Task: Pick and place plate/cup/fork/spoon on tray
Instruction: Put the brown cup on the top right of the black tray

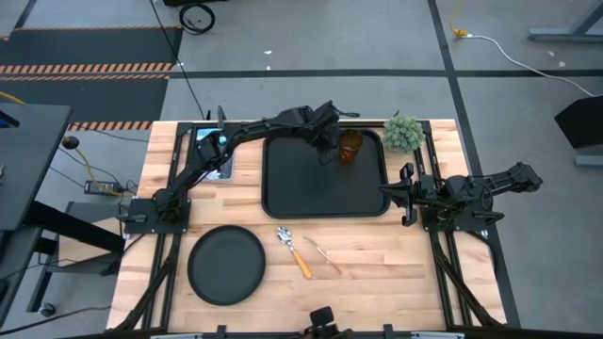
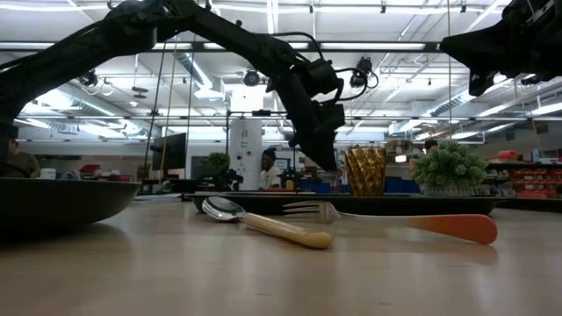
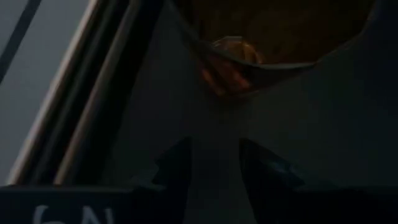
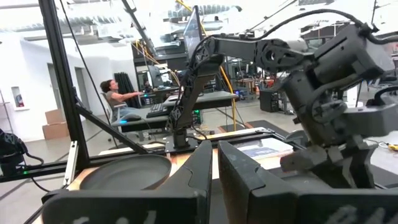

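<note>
So we've got the left gripper (image 1: 328, 151) reaching out over the far right part of the tray (image 1: 283, 193), sitting just beside the cup (image 1: 350, 147), which stands upright on the tray near its far right corner. Its fingers (image 3: 177, 168) are parted with a small gap and hold nothing; the amber cup (image 3: 273, 31) shows just beyond the tips. The right gripper (image 1: 407, 195) is parked off the tray's right edge, and its fingers (image 4: 196, 171) look nearly closed on nothing. The plate (image 1: 226, 265) lies on the wooden surface (image 1: 396, 273) in front of the tray, toward the left. The spoon (image 1: 293, 250) and fork (image 1: 321, 252) lie side by side to its right, apart from each other. A little green plant (image 1: 403, 133) stands just off the tray's far right corner.
</note>
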`<action>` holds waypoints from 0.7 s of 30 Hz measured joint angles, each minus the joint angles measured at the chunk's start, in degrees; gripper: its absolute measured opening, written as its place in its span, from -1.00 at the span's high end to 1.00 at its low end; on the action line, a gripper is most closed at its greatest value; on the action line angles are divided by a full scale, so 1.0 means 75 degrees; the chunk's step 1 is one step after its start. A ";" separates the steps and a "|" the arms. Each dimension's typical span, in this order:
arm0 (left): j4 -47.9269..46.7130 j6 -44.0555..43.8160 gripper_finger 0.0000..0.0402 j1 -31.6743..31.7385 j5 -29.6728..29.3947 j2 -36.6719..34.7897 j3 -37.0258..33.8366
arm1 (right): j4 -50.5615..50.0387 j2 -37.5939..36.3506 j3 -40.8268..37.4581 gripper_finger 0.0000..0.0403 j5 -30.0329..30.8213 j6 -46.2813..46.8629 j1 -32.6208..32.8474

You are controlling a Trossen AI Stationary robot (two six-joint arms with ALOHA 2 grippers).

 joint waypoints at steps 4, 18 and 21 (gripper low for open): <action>0.0734 -0.0366 0.30 -0.0115 -0.0028 0.0000 -0.0271 | 0.0000 0.0000 0.0000 0.83 0.0001 0.0003 -0.0002; 0.1678 -0.0301 0.30 -0.0658 -0.1478 0.0079 -0.0411 | -0.0003 0.0000 -0.0003 0.83 0.0000 0.0000 -0.0001; 0.1917 -0.0276 0.30 -0.0665 -0.1545 0.0079 -0.0411 | -0.0003 0.0000 -0.0003 0.83 0.0001 0.0001 0.0000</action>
